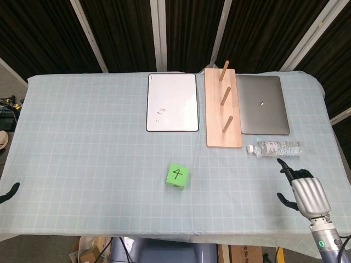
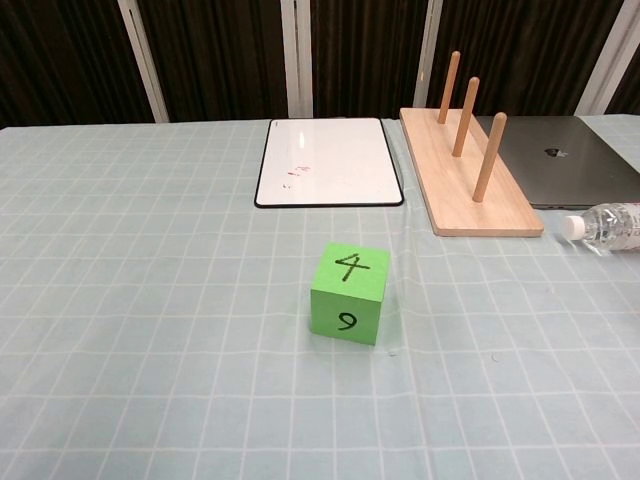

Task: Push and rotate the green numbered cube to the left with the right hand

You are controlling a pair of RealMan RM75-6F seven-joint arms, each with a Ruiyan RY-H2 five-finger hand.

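Note:
The green numbered cube (image 1: 177, 176) sits on the checked tablecloth near the front middle, with a 4 on top. The chest view shows the same cube (image 2: 349, 293) with a 9 on its near face. My right hand (image 1: 303, 189) hovers at the front right, well to the right of the cube and apart from it. It holds nothing, and its dark fingers (image 1: 284, 165) point up and to the left. Only a dark tip of my left hand (image 1: 9, 193) shows at the far left edge. Neither hand appears in the chest view.
A whiteboard (image 1: 172, 102), a wooden board with three pegs (image 1: 223, 109) and a closed laptop (image 1: 263, 104) lie along the back. A water bottle (image 1: 275, 148) lies on its side just beyond my right hand. The table's front edge runs close below the hand.

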